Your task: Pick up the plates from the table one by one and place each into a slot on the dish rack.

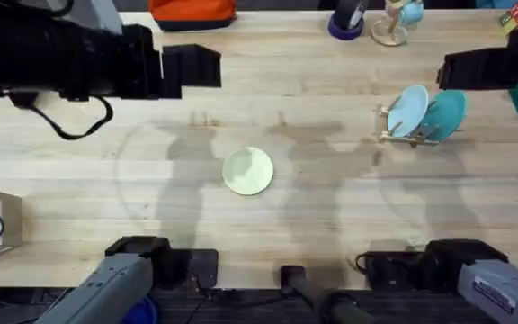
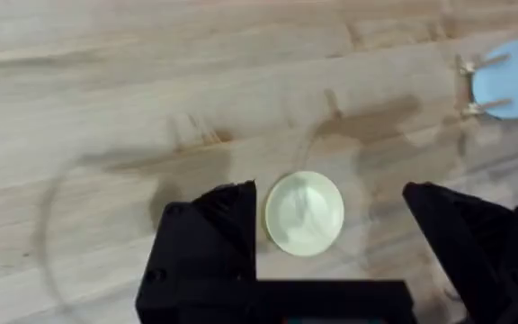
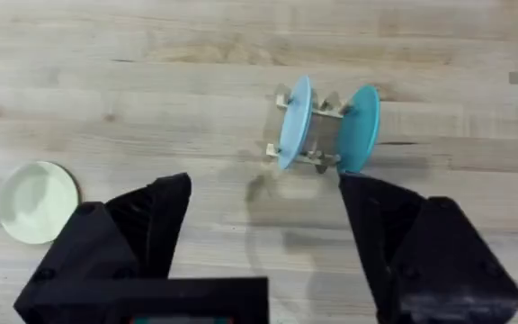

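Bare table (image 1: 79, 180) around cream plate (image 1: 247, 171).

Bare table (image 1: 133, 171) rings the cream plate (image 1: 247, 171); dish rack (image 1: 409, 126) stands well apart

The tabletop (image 1: 79, 171) is pale, matt wood with visible grain. The cream plate (image 1: 247, 171) looks smooth and slightly glossy; the dish rack (image 3: 317, 135) is light bare wood.
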